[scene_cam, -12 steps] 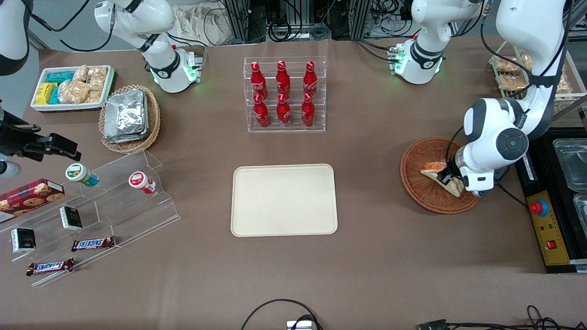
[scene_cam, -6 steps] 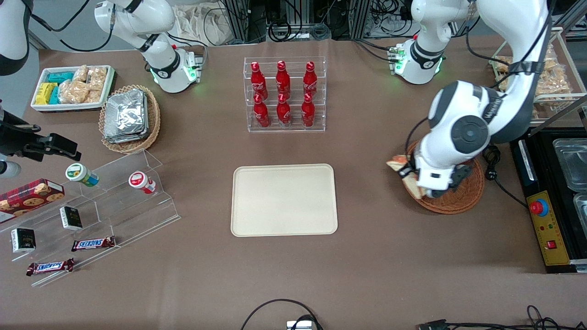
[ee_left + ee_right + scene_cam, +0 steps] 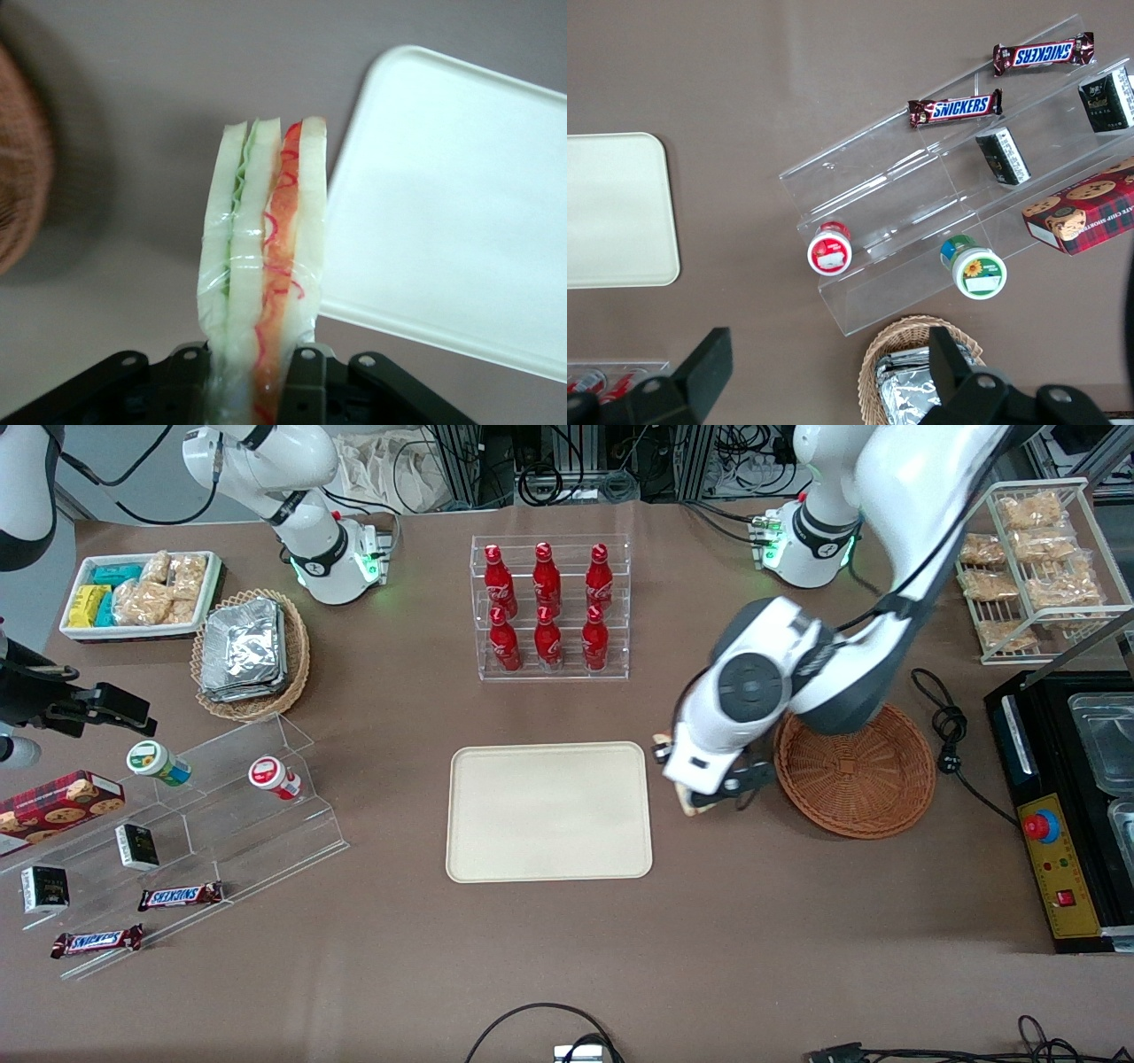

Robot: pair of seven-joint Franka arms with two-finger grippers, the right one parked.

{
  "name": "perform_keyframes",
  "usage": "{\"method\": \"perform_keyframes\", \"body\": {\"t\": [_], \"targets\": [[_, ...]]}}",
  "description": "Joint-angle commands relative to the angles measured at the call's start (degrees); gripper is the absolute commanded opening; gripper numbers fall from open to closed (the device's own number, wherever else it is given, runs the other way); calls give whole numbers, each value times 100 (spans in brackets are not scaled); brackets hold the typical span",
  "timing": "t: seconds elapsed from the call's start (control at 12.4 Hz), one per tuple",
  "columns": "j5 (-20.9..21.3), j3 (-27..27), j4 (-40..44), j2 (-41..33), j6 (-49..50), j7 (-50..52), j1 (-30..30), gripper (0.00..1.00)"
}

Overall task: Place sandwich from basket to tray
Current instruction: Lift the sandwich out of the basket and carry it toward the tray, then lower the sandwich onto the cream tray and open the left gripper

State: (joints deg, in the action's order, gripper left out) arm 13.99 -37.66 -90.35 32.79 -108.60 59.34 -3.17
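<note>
The sandwich [image 3: 266, 257], a clear-wrapped wedge of white bread with green and orange-red filling, stands on edge between the black fingers [image 3: 305, 376] of my gripper [image 3: 252, 390], which is shut on it. In the front view the gripper [image 3: 689, 784] hangs above the bare table between the tray [image 3: 549, 812] and the basket [image 3: 855, 771], close to the tray's edge. Only slivers of the sandwich [image 3: 695, 808] show under the hand. The reddish-brown wicker basket holds nothing. The cream tray [image 3: 443, 204] is bare, and the basket's rim [image 3: 18, 177] shows beside the sandwich.
A clear rack of red bottles [image 3: 549, 607] stands farther from the camera than the tray. Toward the parked arm's end are a clear stepped shelf with snacks [image 3: 195, 815], a tan basket of foil packs [image 3: 251, 651] and a white bin [image 3: 142, 593]. A wire rack [image 3: 1036, 558] and black machine [image 3: 1072, 797] flank the working arm.
The gripper lifted the sandwich out of the basket and carried it sideways toward the tray. The basket now stands uncovered and holds nothing.
</note>
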Motion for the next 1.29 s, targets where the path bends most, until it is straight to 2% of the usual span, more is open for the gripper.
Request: {"method": "perform_keyframes", "body": {"t": [0.0, 0.24, 0.4, 0.48, 0.56, 0.64, 0.72, 1.21], "targets": [[455, -13, 974, 1113, 112, 43, -533, 0], [981, -13, 1151, 1598, -152, 60, -798, 1], [1150, -13, 1291, 1826, -231, 69, -825, 7], [1150, -13, 1309, 1871, -231, 60, -826, 16], [1150, -13, 1309, 1871, -231, 60, -826, 37], [1150, -13, 1309, 1871, -231, 86, -826, 70], [1168, -13, 1309, 1871, -231, 60, -826, 100], [1185, -13, 1318, 1696, -144, 104, -738, 100]]}}
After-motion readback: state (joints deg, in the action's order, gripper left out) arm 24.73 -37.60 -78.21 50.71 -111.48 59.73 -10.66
